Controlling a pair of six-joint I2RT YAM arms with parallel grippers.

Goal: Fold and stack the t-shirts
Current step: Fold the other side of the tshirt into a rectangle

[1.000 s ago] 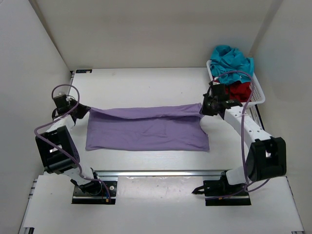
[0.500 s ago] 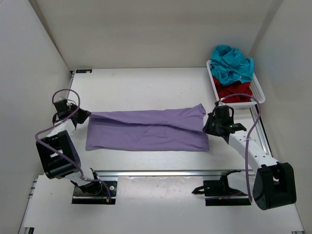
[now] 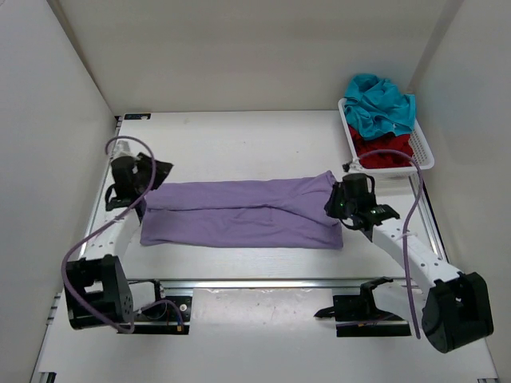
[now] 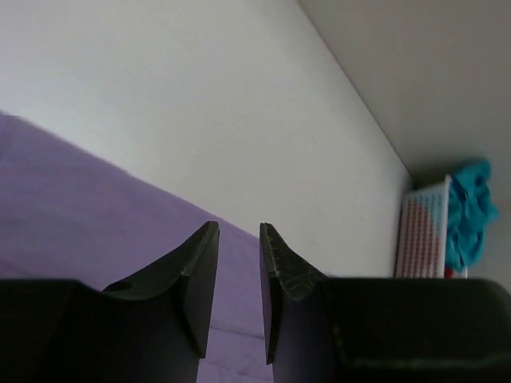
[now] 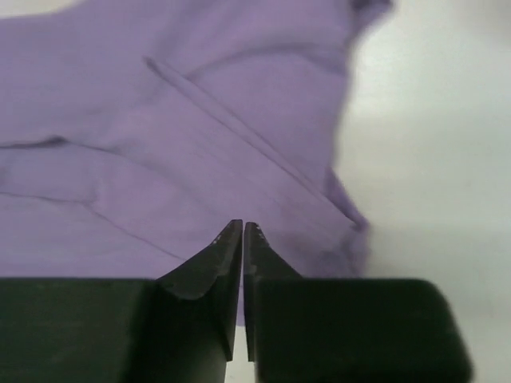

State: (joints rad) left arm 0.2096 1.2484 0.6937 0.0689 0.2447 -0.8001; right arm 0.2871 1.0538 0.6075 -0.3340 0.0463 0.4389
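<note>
The lavender t-shirt (image 3: 239,214) lies flat on the table as a long folded band; it also fills the right wrist view (image 5: 176,128) and shows below the left fingers (image 4: 72,207). My left gripper (image 3: 158,170) (image 4: 238,227) hovers at the shirt's far left corner, open, with nothing between its fingers. My right gripper (image 3: 334,206) (image 5: 242,225) sits over the shirt's right end, jaws parted by a thin slit, holding nothing. The teal t-shirt (image 3: 382,102) and the dark red t-shirt (image 3: 383,152) lie bunched in the basket.
A white mesh basket (image 3: 423,152) (image 4: 419,231) stands at the far right of the table against the side wall. White walls close in the left, back and right. A metal rail (image 3: 255,283) runs along the near edge between the arm bases.
The left gripper has opened, let go of the shirt's left corner and shifted right and away. The right gripper moved down to the right end and parted slightly. The folded shirt now lies flat.
</note>
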